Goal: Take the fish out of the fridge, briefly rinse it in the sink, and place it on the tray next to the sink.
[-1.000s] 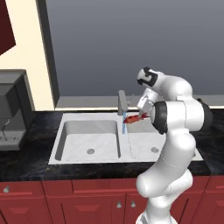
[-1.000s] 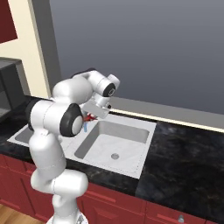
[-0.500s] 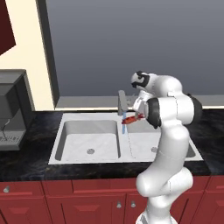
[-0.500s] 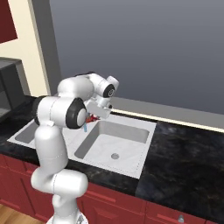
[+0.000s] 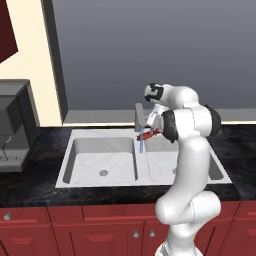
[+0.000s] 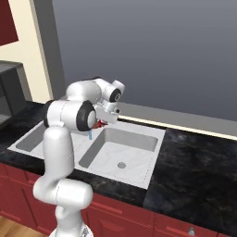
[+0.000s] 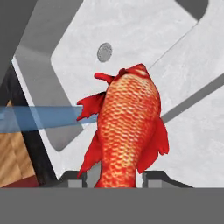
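The claw (image 7: pixel 119 180) is clenched on the fish (image 7: pixel 127 127), its two dark fingertips (image 7: pixel 154 178) pressed against the body near the tail end, one on each side. In the hand view the fish points away from the claw, scaled orange back up, red fins spread to both sides, with its head over a pale basin and a round drain (image 7: pixel 104 52) beyond it.

From the left base view the fish (image 5: pixel 151 132) shows as a small red shape held above the sink (image 5: pixel 90 162), over the divider between the two basins and just beside the grey faucet (image 5: pixel 139 116) at the sink's back edge. A thin blue stream of water (image 5: pixel 141 143) falls from the faucet just beside the fish, on its left; in the hand view the same stream (image 7: pixel 41 118) runs as a blue band that meets a red fin on the fish's side.

In the right base view the claw (image 6: pixel 104 121) hangs low over the sink (image 6: pixel 134 155), with the red of the fish (image 6: pixel 97 123) partly hidden behind the arm's joint and the blue water (image 6: pixel 90 134) below it.

The sink is set into the dark speckled table (image 5: pixel 37 182), toward its back edge, with red cabinet fronts (image 5: pixel 75 235) below. A dark appliance (image 5: pixel 12 127) stands at the table's left end.
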